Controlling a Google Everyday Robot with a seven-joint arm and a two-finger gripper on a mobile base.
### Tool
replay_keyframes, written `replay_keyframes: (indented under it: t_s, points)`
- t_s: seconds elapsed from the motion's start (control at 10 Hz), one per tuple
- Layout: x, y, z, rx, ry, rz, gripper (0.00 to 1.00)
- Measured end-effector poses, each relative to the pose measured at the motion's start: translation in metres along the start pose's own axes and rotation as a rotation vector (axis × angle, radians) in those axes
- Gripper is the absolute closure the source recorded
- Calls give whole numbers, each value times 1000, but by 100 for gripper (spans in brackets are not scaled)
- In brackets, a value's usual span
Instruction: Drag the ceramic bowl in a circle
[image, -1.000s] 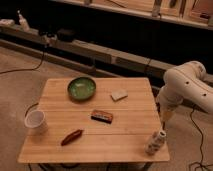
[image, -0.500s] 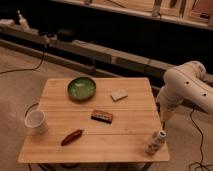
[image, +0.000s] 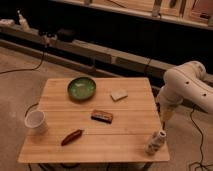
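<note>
**Bowl at the back of the table, gripper well off to its right**

A white cup (image: 36, 121) stands left of the ceramic bowl (image: 81, 87) and well in front of it. A reddish-brown oblong thing (image: 72, 137) lies farther in front of the bowl. The bowl sits upright on the wooden table (image: 130, 131), with nothing touching it. A dark bar (image: 102, 116) lies in front of the bowl and a little to its right. A pale flat block (image: 118, 94) lies near the bowl's right side, apart from it. A white bottle (image: 155, 142) stands far to the bowl's right and front.

The gripper (image: 164, 116) hangs well to the right of the bowl, past the table's edge. Its fingers are apart and hold nothing, and the white arm (image: 187, 85) is above it.

Behind the bowl runs a long dark ledge (image: 100, 52). A cable (image: 25, 67) trails over the tan floor (image: 17, 90) to the bowl's left.
</note>
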Motion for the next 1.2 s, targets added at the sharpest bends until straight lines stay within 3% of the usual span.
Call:
replay_keyframes:
  t_s: [0.1, 0.4, 0.7, 0.9, 1.2]
  points:
    - [-9, -10, -3, 12, -10, -15, 35]
    - [-75, -63, -13, 86, -105, -148, 35]
    - [-139, -93, -1, 121, -215, -295, 35]
    - [-165, -103, 15, 147, -269, -425, 35]
    - [-177, -112, 42, 165, -302, -635, 35]
